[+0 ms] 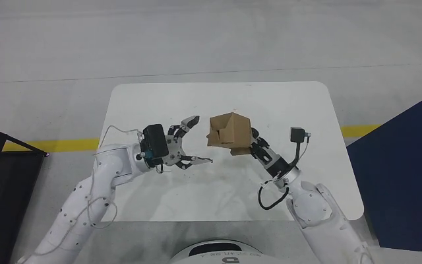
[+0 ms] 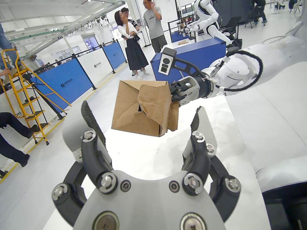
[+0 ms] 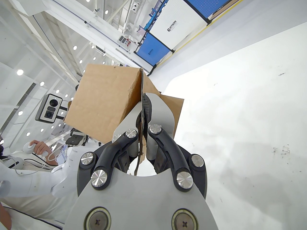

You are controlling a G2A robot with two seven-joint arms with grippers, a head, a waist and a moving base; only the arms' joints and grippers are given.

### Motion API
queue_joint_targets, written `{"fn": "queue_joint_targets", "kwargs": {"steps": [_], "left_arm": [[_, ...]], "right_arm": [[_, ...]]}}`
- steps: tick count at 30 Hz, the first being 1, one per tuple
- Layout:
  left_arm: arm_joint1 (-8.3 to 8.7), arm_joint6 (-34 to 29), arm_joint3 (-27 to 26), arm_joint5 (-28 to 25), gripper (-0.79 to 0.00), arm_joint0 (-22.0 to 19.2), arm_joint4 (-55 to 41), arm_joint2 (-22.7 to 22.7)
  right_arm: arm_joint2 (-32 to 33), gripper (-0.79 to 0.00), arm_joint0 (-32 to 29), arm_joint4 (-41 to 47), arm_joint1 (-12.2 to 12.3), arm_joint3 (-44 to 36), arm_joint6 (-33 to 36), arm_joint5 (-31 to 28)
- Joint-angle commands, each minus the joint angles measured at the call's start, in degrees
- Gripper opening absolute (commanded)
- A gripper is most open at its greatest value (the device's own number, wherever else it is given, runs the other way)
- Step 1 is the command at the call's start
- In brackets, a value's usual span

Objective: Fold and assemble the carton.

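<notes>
A white counter (image 1: pixel 165 191) with rounded corners is set on a pale grey floor (image 1: pixel 198 39). A yellow line (image 1: pixel 72 143) is painted on the floor and is seen passing the counter on both sides. A few small dark specks (image 3: pixel 284 149) are scattered on the white surface. The carton (image 1: pixel 229 130) is held tilted over the counter's middle in the shut jaws of the right gripper (image 1: pixel 254 142), and no face of it is laid flat on the surface.
</notes>
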Motion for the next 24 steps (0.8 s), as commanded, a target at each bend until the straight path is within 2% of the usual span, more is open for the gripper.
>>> {"fn": "queue_joint_targets", "kwargs": {"steps": [1,7,15,20,24], "left_arm": [[-0.27,-0.3,0.4,2.3,0.000,-0.1,-1.2,0.4],[-1.09,-2.7,2.2,6.3,0.000,-1.6,-6.8,1.2],[-1.82,-5.7,3.4,7.0,0.000,-3.2,-10.9,2.3],[-2.03,-5.5,4.0,5.6,0.000,-3.3,-14.5,1.8],[-1.87,-4.7,5.1,-0.2,0.000,-2.7,-19.8,0.7]], "right_arm": [[-0.3,-0.785,0.1,-0.3,0.0,0.0,0.2,0.0],[-0.6,-0.785,0.1,-1.2,-0.1,-0.6,0.4,-0.1],[-0.1,-0.785,-1.1,-1.8,0.0,-1.5,0.3,-0.7],[0.3,-0.785,-1.7,-1.9,0.1,-2.0,0.1,-1.1],[0.3,-0.785,-1.9,-1.2,0.1,-2.1,0.6,-2.1]]}}
